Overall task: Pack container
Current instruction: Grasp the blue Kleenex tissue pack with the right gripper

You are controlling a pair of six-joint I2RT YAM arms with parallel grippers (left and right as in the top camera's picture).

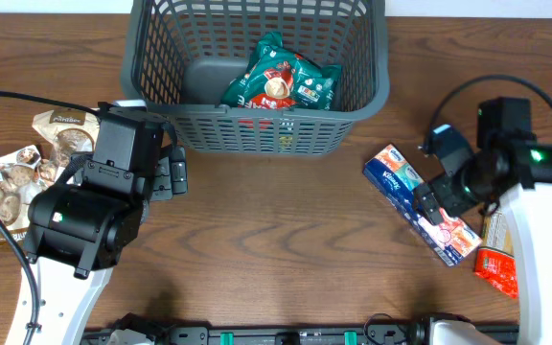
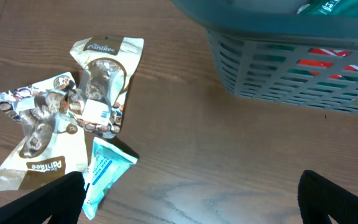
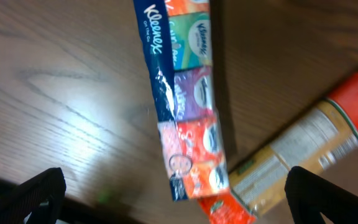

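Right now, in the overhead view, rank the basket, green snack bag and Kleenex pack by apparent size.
Basket, largest by far.
Green snack bag, next.
Kleenex pack, smallest: similar length but narrower, though the right gripper covers part of it.

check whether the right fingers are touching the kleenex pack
Apart. In the right wrist view the Kleenex pack lies on the table between the open right fingers, and neither finger reaches it.
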